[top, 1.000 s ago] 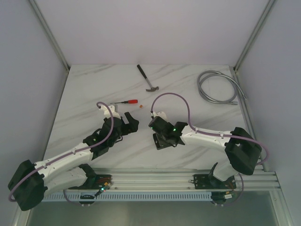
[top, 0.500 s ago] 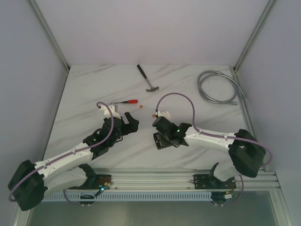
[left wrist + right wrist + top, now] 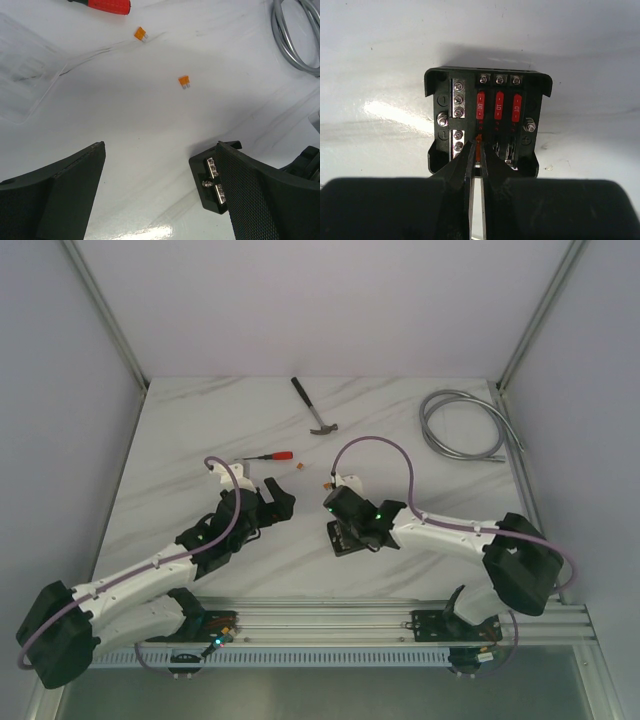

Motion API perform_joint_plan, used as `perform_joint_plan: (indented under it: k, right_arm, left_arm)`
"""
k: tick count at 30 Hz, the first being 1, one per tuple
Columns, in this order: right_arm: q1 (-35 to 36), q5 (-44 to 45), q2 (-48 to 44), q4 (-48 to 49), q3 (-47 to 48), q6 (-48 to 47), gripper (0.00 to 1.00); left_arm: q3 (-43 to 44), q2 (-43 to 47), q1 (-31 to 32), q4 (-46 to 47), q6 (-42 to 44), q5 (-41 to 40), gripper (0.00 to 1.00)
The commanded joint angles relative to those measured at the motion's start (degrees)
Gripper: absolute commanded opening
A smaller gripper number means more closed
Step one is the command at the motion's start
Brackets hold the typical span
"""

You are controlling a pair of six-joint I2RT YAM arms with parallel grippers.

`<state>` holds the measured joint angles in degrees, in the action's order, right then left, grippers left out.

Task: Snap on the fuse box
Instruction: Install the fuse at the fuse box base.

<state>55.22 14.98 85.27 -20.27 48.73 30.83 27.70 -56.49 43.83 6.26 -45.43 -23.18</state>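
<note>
At left-centre of desk (image 3: 170,440), left claw (image 3: 278,498) is hovering spread wide, well apart from every desk edge. Near its right finger, fuse box (image 3: 487,72) is lying flat mid-desk, open marble surrounding it; right claw (image 3: 479,152) is pinching an orange fuse (image 3: 479,140) at its lower slots.

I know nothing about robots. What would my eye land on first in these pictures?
Probably the black fuse box near the middle of the white table, three red fuses lined up inside, with the right gripper closed on another small fuse over it. Beside it the left gripper hangs open, two loose orange fuses lying beyond.
</note>
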Motion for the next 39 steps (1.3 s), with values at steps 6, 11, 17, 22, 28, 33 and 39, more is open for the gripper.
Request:
perform_joint_plan:
  k: [6, 11, 17, 22, 28, 33, 39]
  right_arm:
    - [-0.69, -1.24, 8.27, -4.59, -7.22, 0.23, 0.00]
    - [-0.97, -1.79, 7.38, -4.69, -10.02, 1.02, 0.00]
    - [-1.65, -0.52, 10.30, -4.60, -9.99, 0.84, 0.00]
    - [0.23, -1.86, 10.36, -2.88, -6.59, -1.79, 0.00]
    - [3.09, -3.01, 6.13, -0.98, -0.03, -3.37, 0.00]
    - [4.00, -1.43, 4.00, -0.65, 4.39, -4.90, 0.11]
    - [4.09, 0.05, -0.17, 0.71, 8.35, -7.84, 0.36]
  left_arm:
    - [0.44, 0.76, -0.32, -0.64, -0.11, -0.20, 1.00]
    - [0.33, 1.28, -0.28, -0.75, -0.10, -0.54, 1.00]
    - [0.33, 1.41, -0.32, -0.89, -0.12, -0.41, 1.00]
    - [0.09, 2.52, -0.25, -1.37, -0.16, -0.90, 1.00]
    - [0.16, 3.55, -0.37, -2.03, 0.01, -1.93, 1.00]
    - [0.33, 3.67, -0.39, -2.47, 0.15, -2.42, 1.00]
    - [0.46, 3.71, -0.50, -2.84, 0.24, -2.91, 1.00]
